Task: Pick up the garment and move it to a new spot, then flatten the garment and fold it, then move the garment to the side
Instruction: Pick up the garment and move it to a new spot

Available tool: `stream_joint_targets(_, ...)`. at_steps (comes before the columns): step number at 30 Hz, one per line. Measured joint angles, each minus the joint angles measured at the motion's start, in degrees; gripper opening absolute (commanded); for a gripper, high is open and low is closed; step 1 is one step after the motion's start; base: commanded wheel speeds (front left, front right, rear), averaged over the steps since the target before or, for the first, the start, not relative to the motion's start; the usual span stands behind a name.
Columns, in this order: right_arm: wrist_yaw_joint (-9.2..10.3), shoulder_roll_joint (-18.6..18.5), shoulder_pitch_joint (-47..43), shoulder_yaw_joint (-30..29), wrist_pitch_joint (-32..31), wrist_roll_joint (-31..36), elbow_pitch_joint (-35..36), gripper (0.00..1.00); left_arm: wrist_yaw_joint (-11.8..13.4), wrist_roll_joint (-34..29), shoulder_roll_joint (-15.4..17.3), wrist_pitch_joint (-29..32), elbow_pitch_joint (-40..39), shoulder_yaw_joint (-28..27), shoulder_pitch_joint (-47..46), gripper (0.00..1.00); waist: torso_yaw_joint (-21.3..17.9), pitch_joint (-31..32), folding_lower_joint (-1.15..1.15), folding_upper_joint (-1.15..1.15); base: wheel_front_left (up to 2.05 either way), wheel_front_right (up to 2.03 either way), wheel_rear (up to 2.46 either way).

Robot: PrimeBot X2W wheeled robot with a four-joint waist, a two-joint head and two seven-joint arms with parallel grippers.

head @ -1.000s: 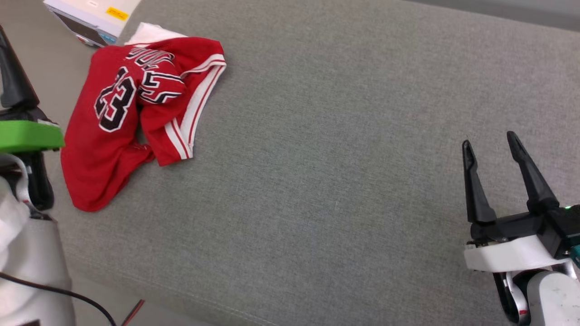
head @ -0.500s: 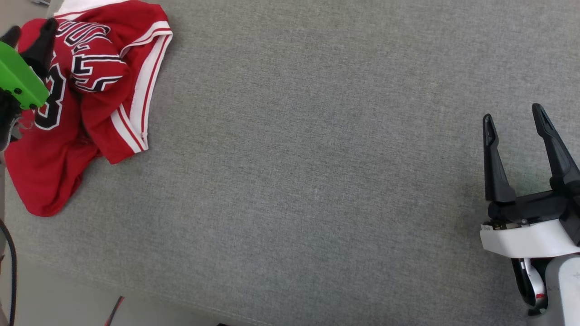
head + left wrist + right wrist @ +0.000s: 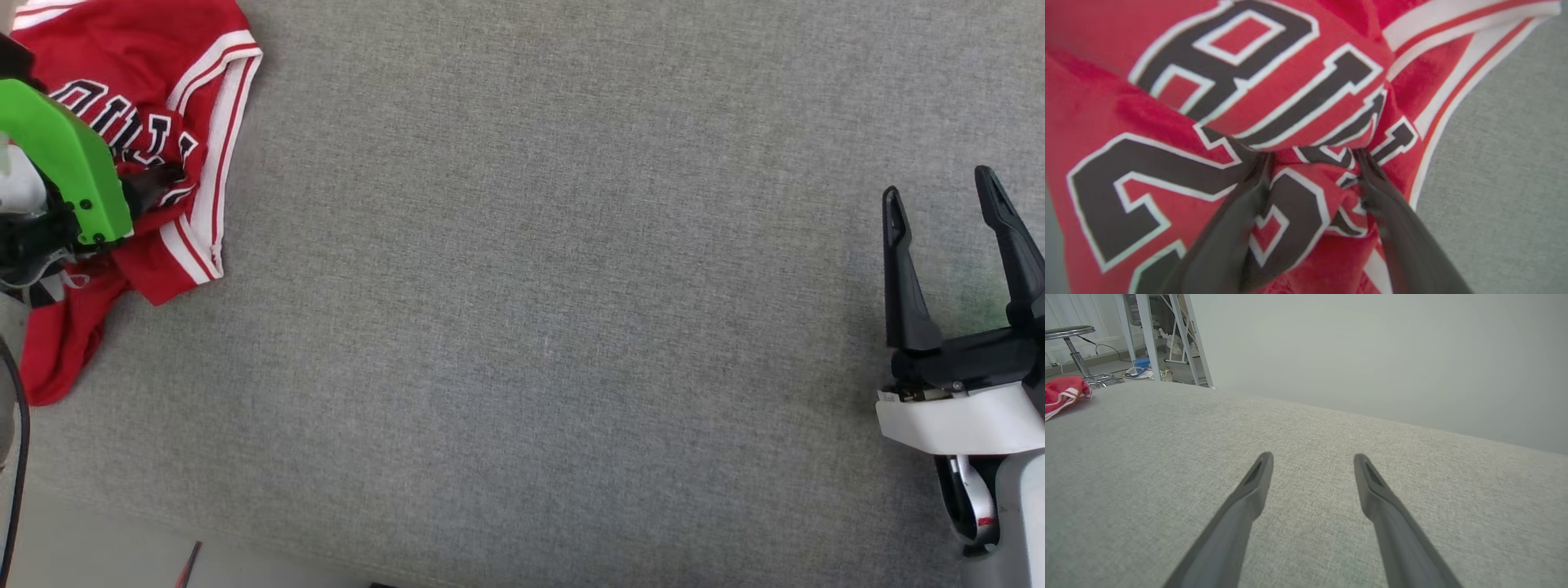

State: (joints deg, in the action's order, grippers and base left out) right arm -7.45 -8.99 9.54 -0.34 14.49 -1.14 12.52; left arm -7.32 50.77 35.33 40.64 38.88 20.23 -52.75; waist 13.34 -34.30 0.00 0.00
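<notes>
The garment, a crumpled red jersey with white red-striped trim and black lettering, lies at the far left of the grey padded surface. My left gripper is down on it, jaws open, its two dark fingers pressed into the cloth on either side of a bunched fold below the lettering. In the head view its green mount hides part of the shirt. My right gripper hangs open over bare padding at the far right, well away from the garment.
The padded surface's front edge runs along the lower left, with floor and a black cable beyond. In the right wrist view a metal stool and white frame legs stand past the far edge, beside a plain wall.
The head camera has shifted, so the garment sits further left in the picture. My left gripper has come down onto the garment from beside it. The right gripper stays open but has moved lower and a little sideways.
</notes>
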Motion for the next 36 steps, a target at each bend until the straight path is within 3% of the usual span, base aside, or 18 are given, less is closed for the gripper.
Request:
stream_joint_targets(7,0.0,-0.01,0.1,0.03,0.0,-0.01,-0.01,1.0,0.09,1.29,-0.21,0.01,2.91,4.28,-1.99,1.0,-0.69,-0.55,-0.01,0.01,0.0,0.0,0.0)
stream_joint_targets(8,0.0,0.0,0.1,0.02,0.0,-0.01,-0.05,1.0,0.09,1.37,0.01,-0.01,3.04,5.04,-2.24,0.43,-0.79,-0.46,-0.01,0.01,0.0,0.0,0.0)
stream_joint_targets(9,0.0,0.05,0.1,0.01,0.0,-0.01,-0.1,1.0,0.09,1.37,0.3,-0.31,3.08,5.91,-2.4,0.0,-0.88,-0.31,-0.01,0.0,0.0,0.0,0.0)
stream_joint_targets(14,0.0,1.05,0.09,-0.09,0.01,-0.03,-0.4,1.0,0.03,1.56,0.86,-4.0,2.41,8.77,-2.52,0.0,-1.2,1.13,-0.01,0.0,0.0,0.0,0.0)
stream_joint_targets(22,0.0,3.57,-0.57,-0.53,0.16,-0.71,-1.69,1.0,0.01,0.37,4.22,-13.49,-6.11,14.63,-3.81,0.0,-1.61,6.63,-0.01,0.0,0.0,0.0,0.0)
stream_joint_targets(29,0.0,5.3,-1.52,-0.79,0.24,-1.57,-2.35,1.0,0.01,-2.13,5.86,-16.02,-15.81,20.03,-6.56,0.0,-2.52,11.44,-0.01,0.0,0.0,0.0,0.0)
stream_joint_targets(36,0.0,6.04,-2.44,-1.01,0.24,-2.3,-2.83,1.0,0.0,-4.27,4.69,-16.38,-24.95,25.1,-10.8,0.0,-5.98,14.37,-0.01,0.0,0.0,0.0,0.0)
